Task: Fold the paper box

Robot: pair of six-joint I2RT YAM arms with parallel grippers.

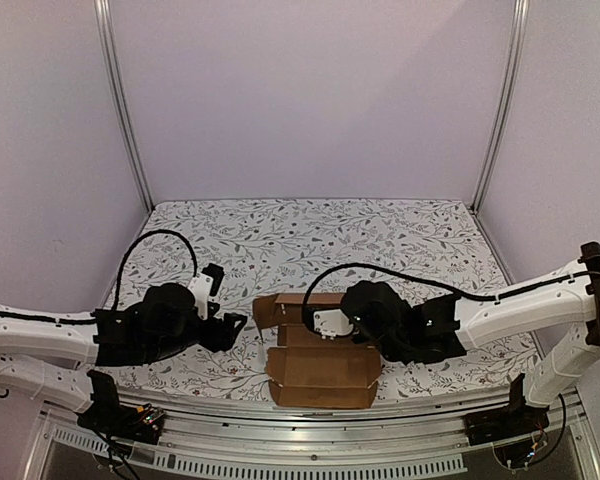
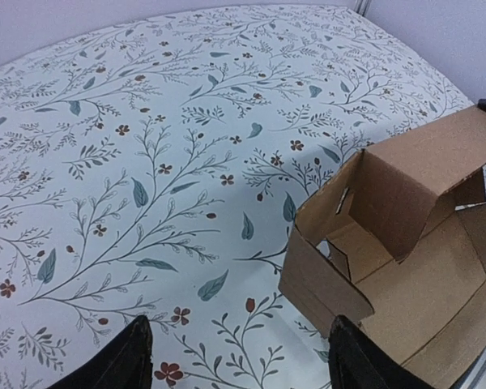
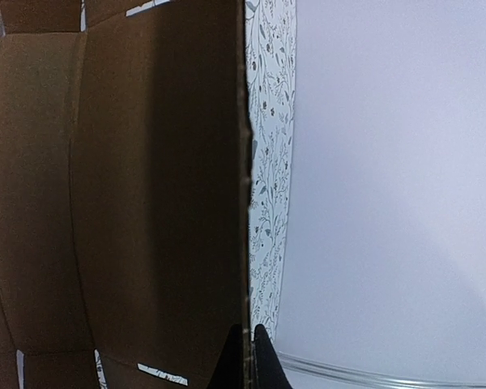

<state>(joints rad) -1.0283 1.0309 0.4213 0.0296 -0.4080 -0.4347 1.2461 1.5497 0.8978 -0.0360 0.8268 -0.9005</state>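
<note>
The paper box (image 1: pixel 320 375), plain brown cardboard, lies partly folded near the table's front edge between the two arms. In the top view a flat panel faces the front and raised walls stand behind it. My right gripper (image 1: pixel 325 322) is shut on the edge of an upright panel (image 3: pixel 146 203), and its fingertips (image 3: pixel 247 348) pinch the thin cardboard edge. My left gripper (image 1: pixel 236 327) is open just left of the box and holds nothing. In the left wrist view the box's open corner (image 2: pixel 332 267) sits by the right finger (image 2: pixel 348 356) of the left gripper (image 2: pixel 240 348).
A floral cloth (image 1: pixel 310 230) covers the table. Pale walls close in the back and both sides, with metal posts (image 1: pixel 125 110) at the back corners. A metal rail (image 1: pixel 310 440) runs along the near edge by the arm bases.
</note>
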